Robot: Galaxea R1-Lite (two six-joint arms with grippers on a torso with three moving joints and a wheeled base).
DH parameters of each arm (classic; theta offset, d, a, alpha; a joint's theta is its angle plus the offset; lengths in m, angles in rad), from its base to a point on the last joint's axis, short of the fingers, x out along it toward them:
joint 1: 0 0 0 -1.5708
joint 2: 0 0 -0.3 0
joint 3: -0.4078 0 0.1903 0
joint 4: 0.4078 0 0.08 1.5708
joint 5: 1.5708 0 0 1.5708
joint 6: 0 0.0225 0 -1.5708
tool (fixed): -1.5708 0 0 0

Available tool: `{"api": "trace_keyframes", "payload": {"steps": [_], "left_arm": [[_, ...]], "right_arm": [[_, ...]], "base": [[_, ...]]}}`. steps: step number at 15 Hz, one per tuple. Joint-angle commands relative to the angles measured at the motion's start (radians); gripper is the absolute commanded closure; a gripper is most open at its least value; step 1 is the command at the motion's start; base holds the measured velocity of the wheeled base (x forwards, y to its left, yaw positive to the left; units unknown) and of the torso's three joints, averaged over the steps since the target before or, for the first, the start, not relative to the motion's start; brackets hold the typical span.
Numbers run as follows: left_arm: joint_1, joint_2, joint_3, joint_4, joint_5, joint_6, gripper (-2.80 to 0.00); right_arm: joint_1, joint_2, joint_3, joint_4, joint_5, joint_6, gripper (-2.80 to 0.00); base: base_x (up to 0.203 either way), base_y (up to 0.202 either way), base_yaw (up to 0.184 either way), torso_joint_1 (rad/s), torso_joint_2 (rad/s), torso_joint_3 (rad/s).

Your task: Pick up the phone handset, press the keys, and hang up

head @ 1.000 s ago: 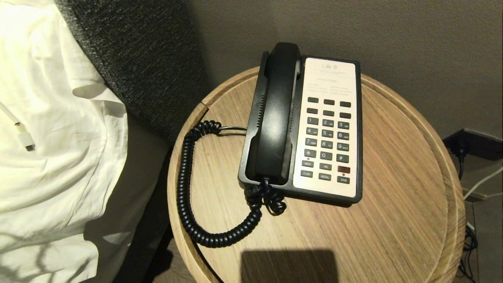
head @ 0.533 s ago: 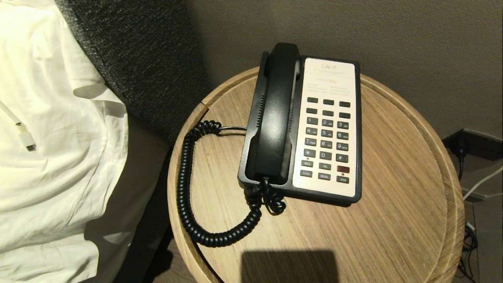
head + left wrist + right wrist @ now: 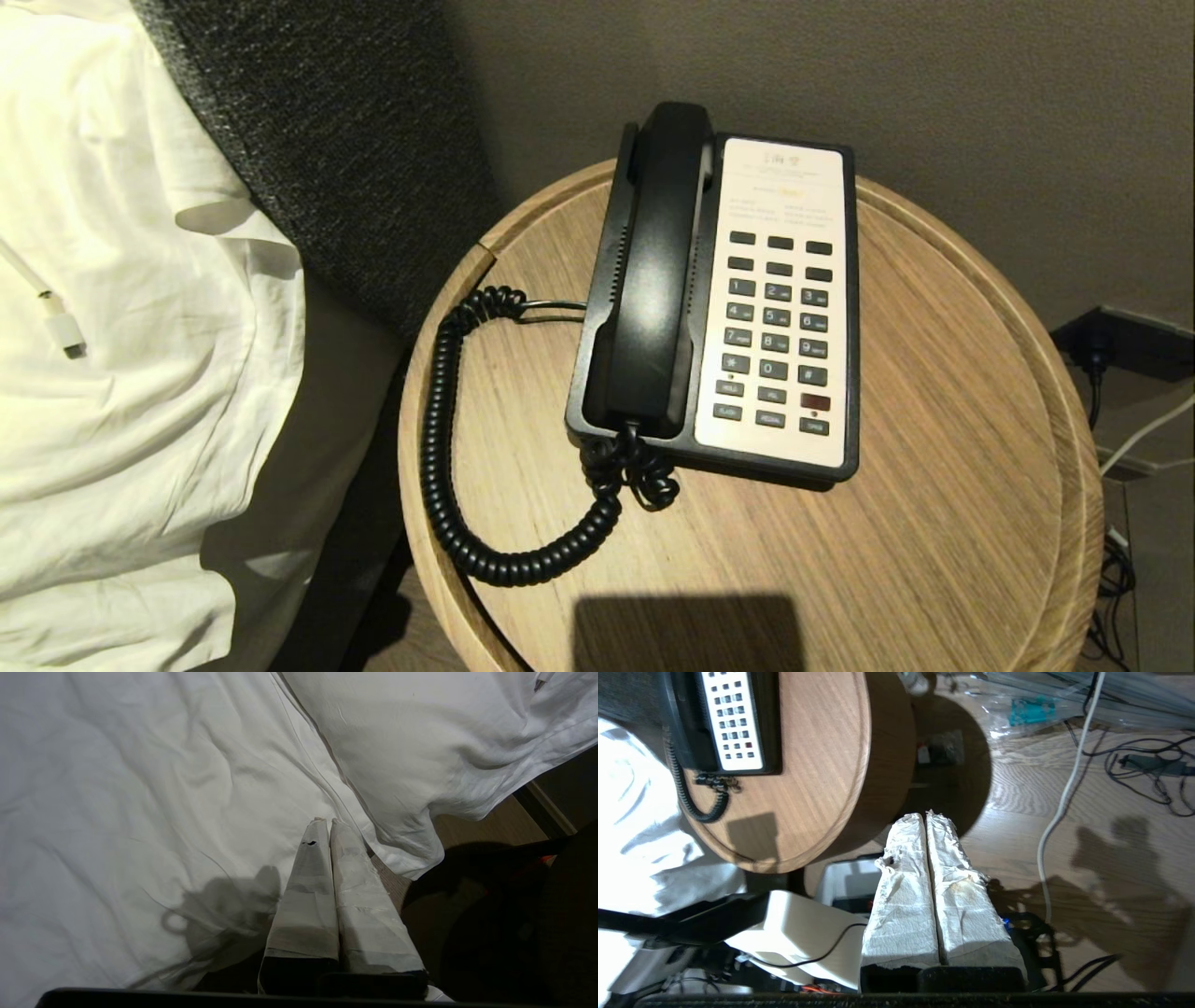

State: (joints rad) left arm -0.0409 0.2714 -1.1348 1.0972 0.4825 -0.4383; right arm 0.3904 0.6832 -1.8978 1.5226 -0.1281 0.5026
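White-wrapped, the left gripper (image 3: 325,822) hangs over the bed sheet (image 3: 140,788) with its fingers pressed together and nothing between them. The right gripper (image 3: 924,815), wrapped the same way, is also closed and empty, out over the wooden floor (image 3: 1064,849), off the worktop's (image 3: 934,420) rim and well apart from the phone (image 3: 840,308). Neither arm shows in the head view. On the phone the handset (image 3: 658,271) lies in its cradle, just beside the keys (image 3: 777,317) on the cream faceplate. From the phone's near end the coiled cord (image 3: 448,448) loops across the worktop toward the bed.
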Motion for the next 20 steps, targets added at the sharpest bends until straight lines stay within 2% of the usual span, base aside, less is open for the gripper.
{"api": "trace_keyframes", "payload": {"steps": [1, 5, 8, 11, 15, 18, 20], "left_arm": [[0.009, -0.042, 0.023, 0.007, -0.005, -0.002, 0.00], [0.018, -0.065, 0.036, 0.006, -0.023, 0.027, 0.00], [0.026, -0.090, 0.057, 0.006, -0.087, 0.039, 0.00], [0.034, -0.164, 0.144, -0.013, -0.166, 0.099, 0.00], [0.035, -0.252, 0.346, -0.196, -0.250, 0.195, 0.00], [0.036, -0.269, 0.447, -0.260, -0.357, 0.220, 0.00], [0.036, -0.270, 0.520, -0.337, -0.393, 0.223, 0.00]], "right_arm": [[-0.092, -0.101, 0.029, 0.007, 0.028, 0.000, 0.00], [-0.262, -0.273, 0.105, 0.007, 0.122, -0.002, 0.00], [-0.363, -0.380, 0.167, 0.007, 0.220, -0.033, 0.00], [-0.389, -0.507, 0.309, 0.007, 0.240, -0.075, 0.00], [-0.390, -0.636, 0.462, 0.007, 0.247, -0.109, 0.00], [-0.390, -0.653, 0.536, 0.007, 0.287, -0.118, 0.00], [-0.390, -0.654, 0.602, 0.007, 0.302, -0.126, 0.00]], "base": [[0.000, 0.000, 0.000, 0.000, 0.00, 0.000], [0.000, 0.000, 0.000, 0.000, 0.00, 0.000], [0.000, 0.000, 0.000, 0.000, 0.00, 0.000], [0.000, 0.000, 0.000, 0.000, 0.00, 0.000], [0.000, 0.000, 0.000, 0.000, 0.00, 0.000], [0.000, 0.000, 0.000, 0.000, 0.00, 0.000], [0.000, 0.000, 0.000, 0.000, 0.00, 0.000]]}}
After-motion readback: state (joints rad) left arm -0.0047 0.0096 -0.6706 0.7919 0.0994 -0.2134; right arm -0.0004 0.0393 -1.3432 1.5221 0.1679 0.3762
